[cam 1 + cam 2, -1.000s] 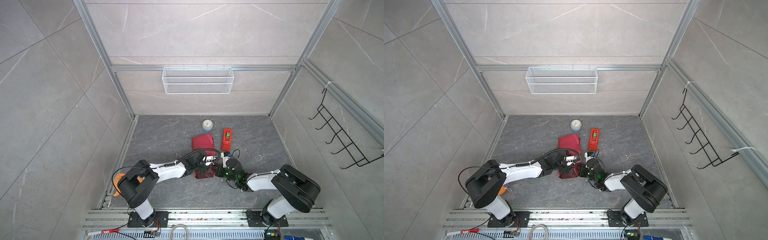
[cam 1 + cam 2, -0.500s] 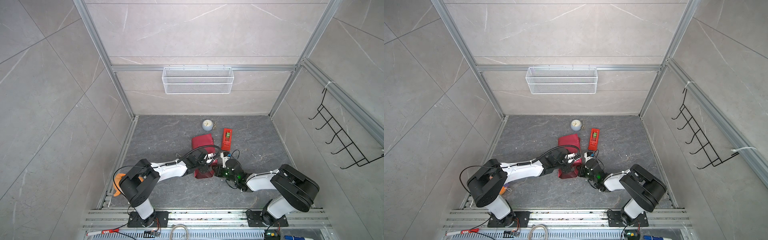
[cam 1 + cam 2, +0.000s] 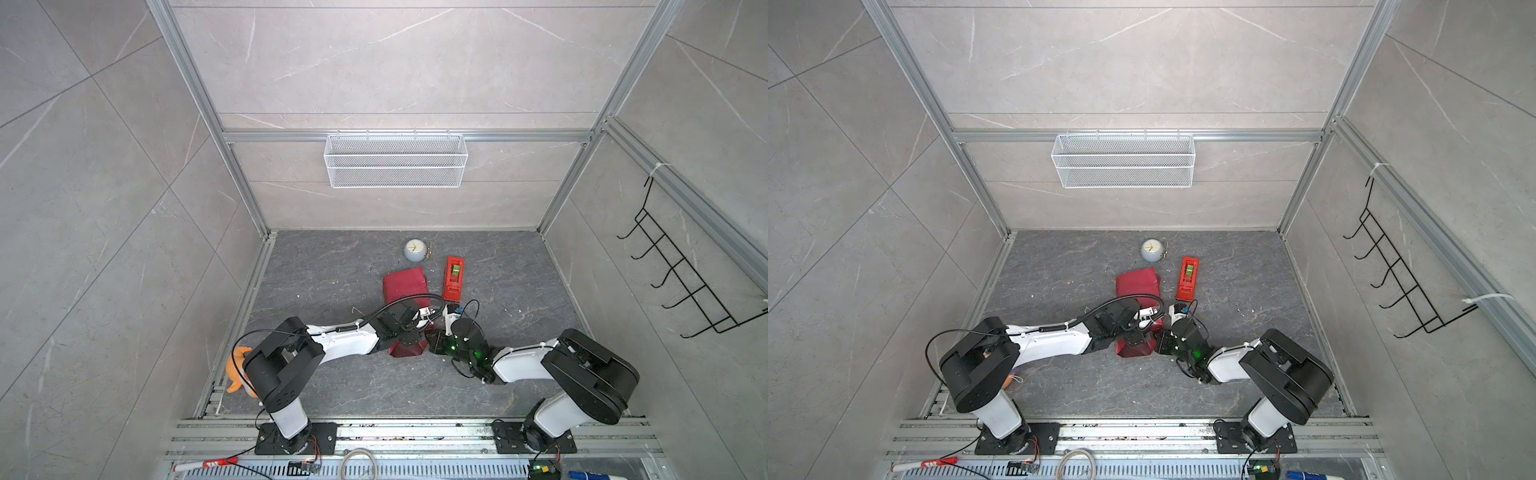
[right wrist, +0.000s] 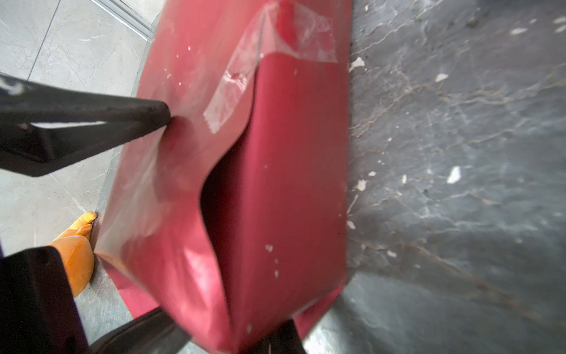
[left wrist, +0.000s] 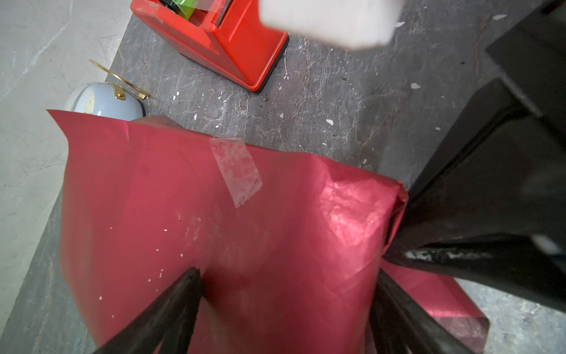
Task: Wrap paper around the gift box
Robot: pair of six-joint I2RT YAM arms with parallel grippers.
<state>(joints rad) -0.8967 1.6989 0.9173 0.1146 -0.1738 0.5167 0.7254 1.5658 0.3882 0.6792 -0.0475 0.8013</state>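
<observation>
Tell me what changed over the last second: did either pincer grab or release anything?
Barely anything: the left arm's cable loop shifted a touch, nothing grabbed or released. The left pincer stays open, pressing on the paper; the right pincer stays shut on the paper's edge. The tape dispenser and clock have not moved.

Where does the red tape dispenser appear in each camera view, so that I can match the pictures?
Top view: the tape dispenser stands just right of the paper.
Top view: same spot, just right of the paper.
Left wrist: the tape dispenser lies beyond the taped edge of the paper.
Right wrist: not in it.
Shared landmark: the paper, seen in all four views.
</observation>
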